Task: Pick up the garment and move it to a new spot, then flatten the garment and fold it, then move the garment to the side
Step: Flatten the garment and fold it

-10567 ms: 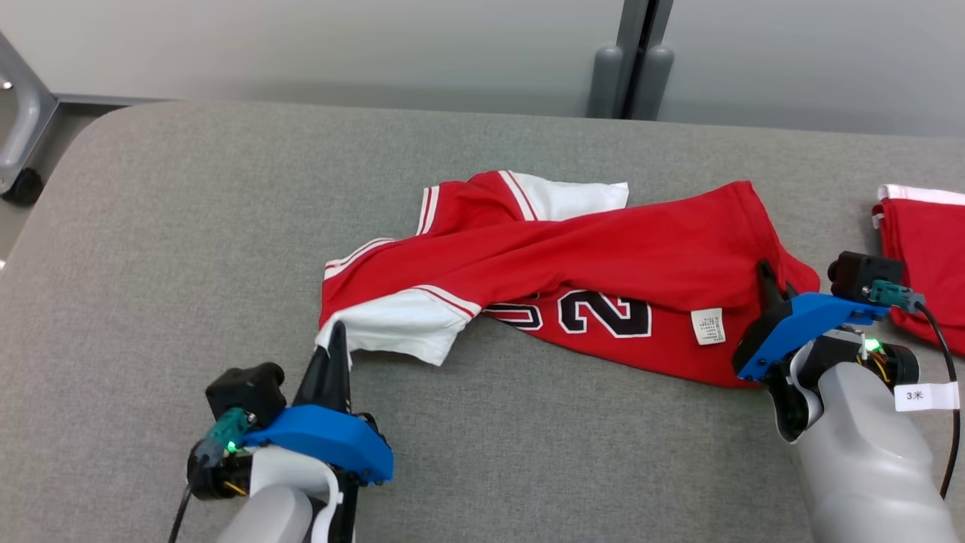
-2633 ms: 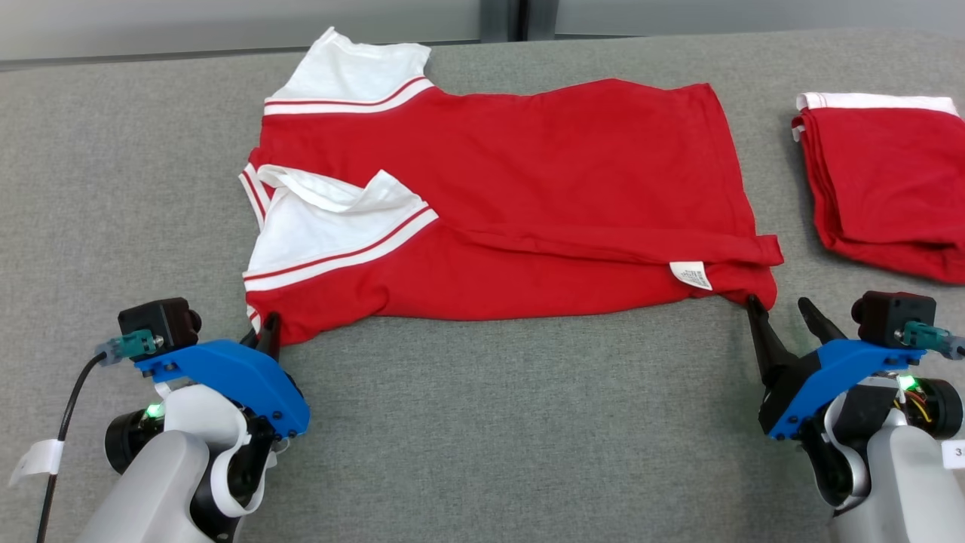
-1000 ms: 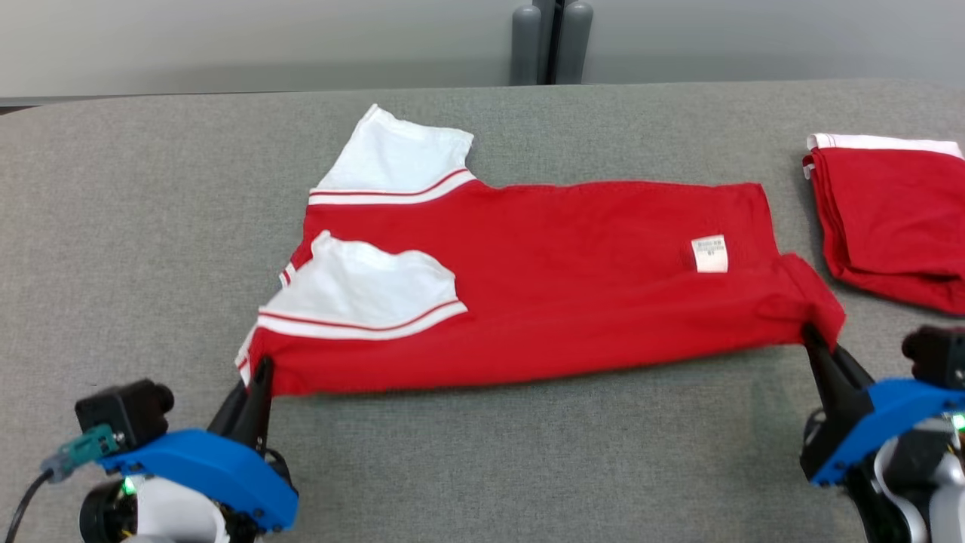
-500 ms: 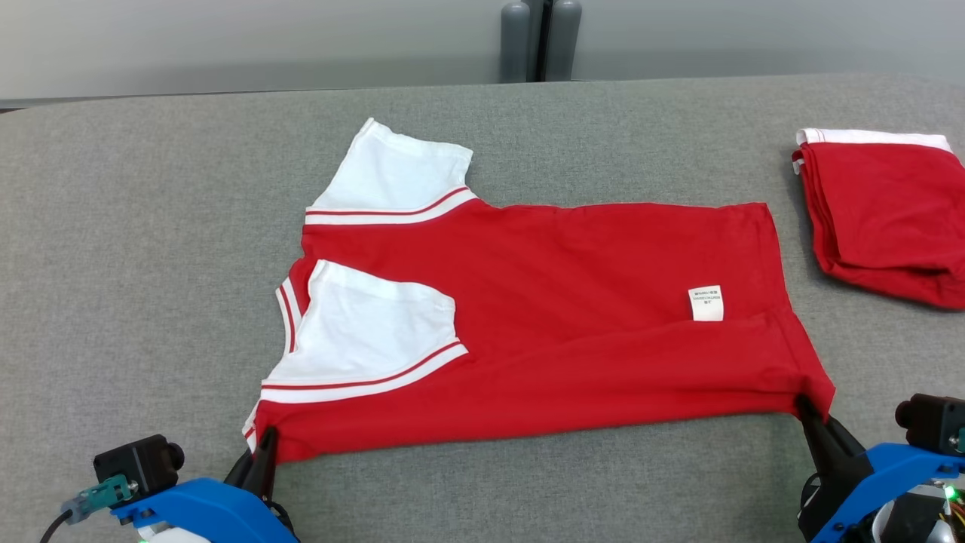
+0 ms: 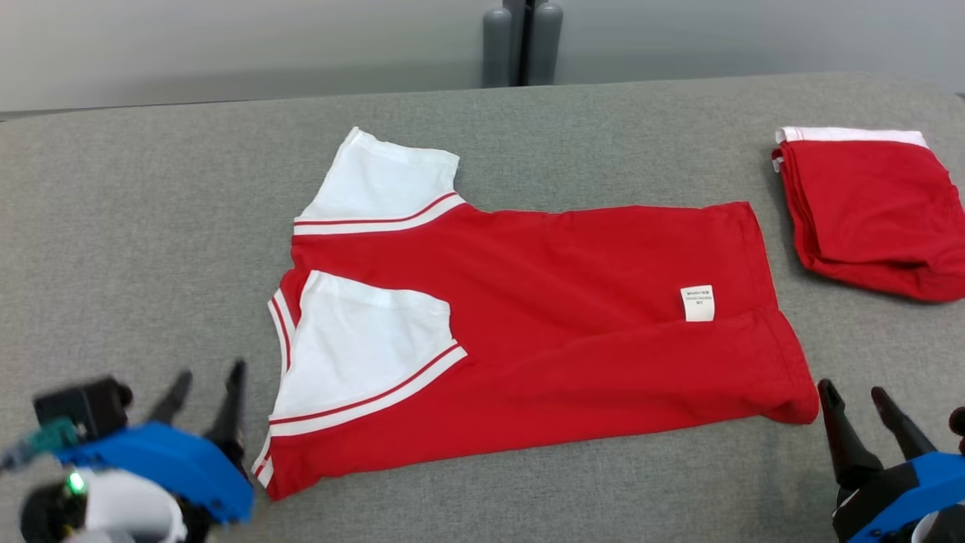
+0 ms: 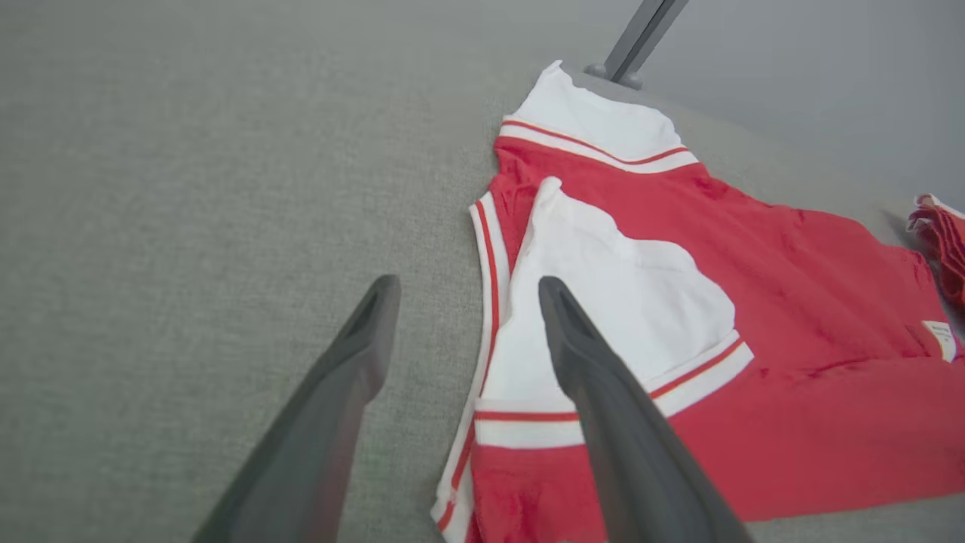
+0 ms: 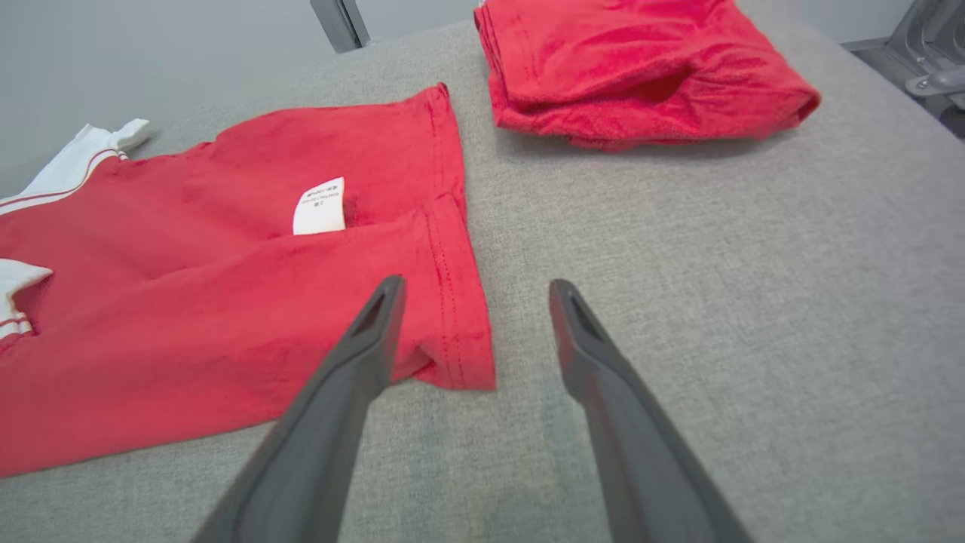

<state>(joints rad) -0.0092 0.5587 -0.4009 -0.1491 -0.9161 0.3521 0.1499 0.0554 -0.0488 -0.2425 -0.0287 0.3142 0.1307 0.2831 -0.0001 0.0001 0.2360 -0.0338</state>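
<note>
Flattening judged done: red-and-white cotton jersey (image 5: 573, 317) lies spread; left tool (image 5: 212, 371), right tool (image 5: 852, 388) gape empty. Next: grip near edge, fold.

Lighting: bright, even and diffuse, from overhead. Colours read true.
Shadows: soft and narrow, under the folded red pile (image 5: 867, 211) by the counter's (image 5: 151, 226) right edge.
Blur: left gripper (image 5: 211, 371) smeared at the near left corner in the head view.
Wrist views: fingers (image 6: 603, 422) soft up close, with wide-angle stretch toward the frame edges.
</note>
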